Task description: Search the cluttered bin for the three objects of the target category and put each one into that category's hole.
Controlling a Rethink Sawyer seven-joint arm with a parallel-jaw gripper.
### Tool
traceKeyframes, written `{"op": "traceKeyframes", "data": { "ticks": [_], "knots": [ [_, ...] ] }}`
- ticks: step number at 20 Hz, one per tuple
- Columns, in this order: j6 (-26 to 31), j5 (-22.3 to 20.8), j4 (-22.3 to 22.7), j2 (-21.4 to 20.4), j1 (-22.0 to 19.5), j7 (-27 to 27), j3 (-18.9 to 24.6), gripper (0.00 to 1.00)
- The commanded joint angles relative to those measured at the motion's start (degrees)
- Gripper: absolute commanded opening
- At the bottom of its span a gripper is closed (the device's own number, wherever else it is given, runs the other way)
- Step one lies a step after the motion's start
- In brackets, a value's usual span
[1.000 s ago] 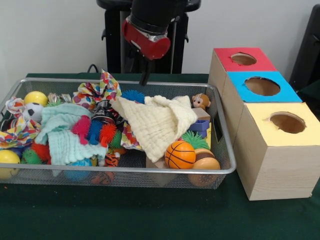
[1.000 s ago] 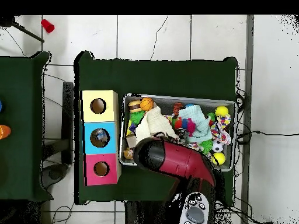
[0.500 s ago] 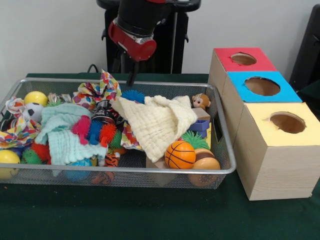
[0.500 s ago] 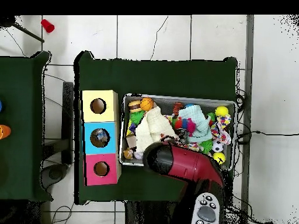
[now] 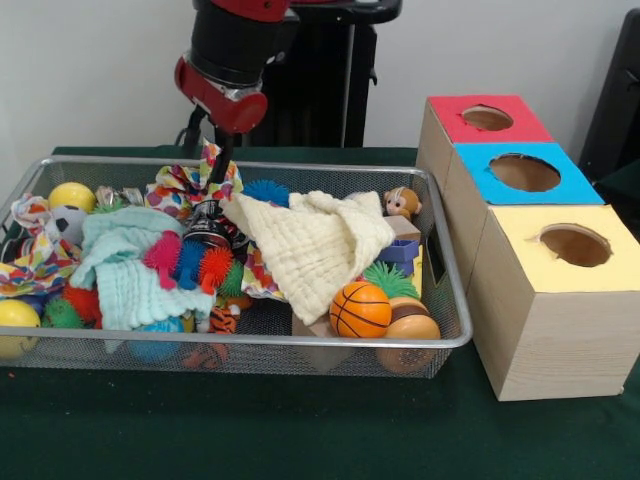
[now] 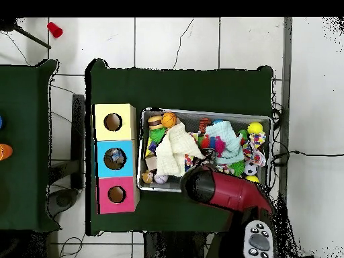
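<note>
A wire mesh bin (image 5: 250, 341) holds a heap of toys and cloths. In it I see an orange basketball (image 5: 360, 309), a yellow ball (image 5: 72, 195), a small soccer ball (image 5: 66, 222) and another yellow ball (image 5: 15, 320). A cream cloth (image 5: 315, 245) and a mint cloth (image 5: 125, 262) cover other items. My gripper (image 5: 217, 165) hangs over the bin's far rim, just above the patterned fabric (image 5: 195, 182). In the overhead view the red arm (image 6: 225, 191) hides it. Three boxes stand beside the bin, with a red hole (image 5: 487, 118), a blue hole (image 5: 525, 172) and a yellow hole (image 5: 574, 244).
Spiky rubber toys (image 5: 190, 262), a blue spiky ball (image 5: 266, 190), a monkey figure (image 5: 402, 203), a green spiky toy (image 5: 388, 280) and a brown wooden piece (image 5: 410, 326) fill the bin. Something lies inside the blue box's hole (image 6: 115, 158). Another table (image 6: 20, 144) stands apart.
The arm has swung leftward in the front view, from above the cream cloth to above the patterned fabric. In the overhead view it now uncovers the cloth. Nothing in the bin has moved.
</note>
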Motion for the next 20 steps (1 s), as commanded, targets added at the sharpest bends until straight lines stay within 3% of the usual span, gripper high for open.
{"op": "traceKeyframes", "data": {
  "ticks": [1, 9, 19, 20],
  "knots": [
    [-5.0, -5.9, -1.4, 3.7, -3.1, -3.9, 8.0, 1.0],
    [-11.5, -7.5, -3.9, 11.3, -4.2, 0.2, 10.4, 1.0],
    [-13.4, -6.8, -5.3, 15.8, -3.5, 1.0, 9.8, 1.0],
    [-13.2, -6.7, -5.4, 15.8, -3.4, 1.0, 9.6, 0.0]
  ]
}}
